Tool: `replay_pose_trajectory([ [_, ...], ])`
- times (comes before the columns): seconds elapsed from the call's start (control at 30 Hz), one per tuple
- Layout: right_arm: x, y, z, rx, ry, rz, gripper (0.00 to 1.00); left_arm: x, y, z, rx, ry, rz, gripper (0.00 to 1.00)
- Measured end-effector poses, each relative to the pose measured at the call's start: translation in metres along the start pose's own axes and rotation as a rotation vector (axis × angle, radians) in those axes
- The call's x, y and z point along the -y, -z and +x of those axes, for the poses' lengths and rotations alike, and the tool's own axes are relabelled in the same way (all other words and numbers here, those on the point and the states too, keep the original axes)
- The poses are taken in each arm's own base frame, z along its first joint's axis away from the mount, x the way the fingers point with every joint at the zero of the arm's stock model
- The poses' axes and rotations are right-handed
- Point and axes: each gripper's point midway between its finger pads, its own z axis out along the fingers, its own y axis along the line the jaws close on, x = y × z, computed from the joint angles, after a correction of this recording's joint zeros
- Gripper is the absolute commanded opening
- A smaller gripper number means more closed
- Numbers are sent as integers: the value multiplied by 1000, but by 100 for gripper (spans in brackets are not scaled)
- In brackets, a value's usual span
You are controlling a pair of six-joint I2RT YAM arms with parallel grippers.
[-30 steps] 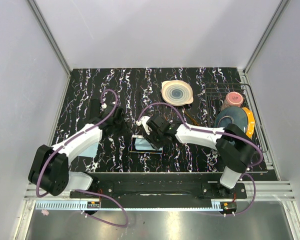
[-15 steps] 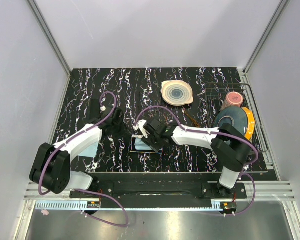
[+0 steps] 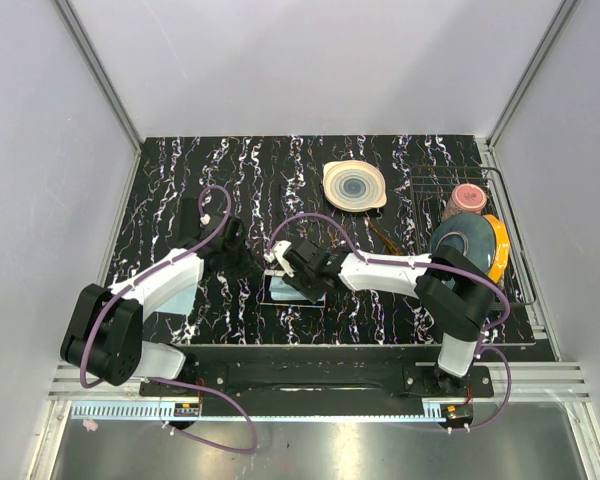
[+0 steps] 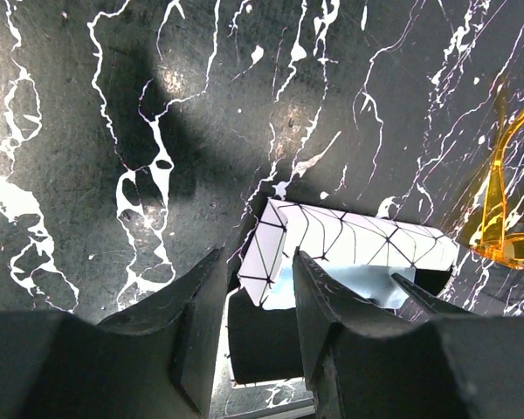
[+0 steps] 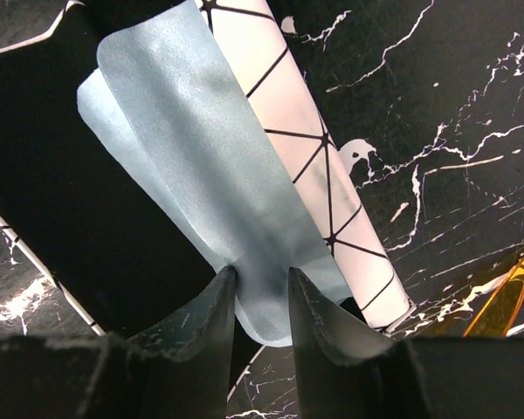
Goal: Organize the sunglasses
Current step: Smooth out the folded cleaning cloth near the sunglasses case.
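the right gripper (image 5: 261,272) is straddling the near edge of a blue cloth (image 5: 192,148); its jaws are standing narrowly apart and i cannot tell whether they are pinching it; the cloth is lying over a white box (image 5: 332,201) and the black case (image 5: 79,227); the left gripper (image 4: 260,258) is hanging at the box's left end, jaws apart, a dark part sitting in the gap, grip impossible to judge; the sunglasses (image 4: 492,205) are lying on the bench (image 4: 113,105) just beyond the box's right end, touching nothing visible; bare marbled surface is showing left of and beyond the box; a plate (image 3: 354,186) and wire rack (image 3: 525,290) are crowding the far right edge.
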Motion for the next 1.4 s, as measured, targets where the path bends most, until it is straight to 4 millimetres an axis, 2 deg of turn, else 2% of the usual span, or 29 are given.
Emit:
replay_pose_trajectory([
  [0.47,3,0,0,0,6,23,20,-3,-1,2,-9,8,0,40],
  [0.63,4,2,-2,5,5,31,17,-3,-1,2,-10,8,0,40],
  [0.8,5,4,-1,3,4,34,20,-7,-3,5,-17,9,-6,40],
  [0.83,5,5,-1,2,4,35,26,-7,-3,6,-18,9,-7,40],
  [0.93,5,7,0,0,2,35,33,-8,-3,6,-19,9,-8,40],
  [1.4,4,8,1,-5,2,30,31,-8,-3,6,-20,10,-8,40],
])
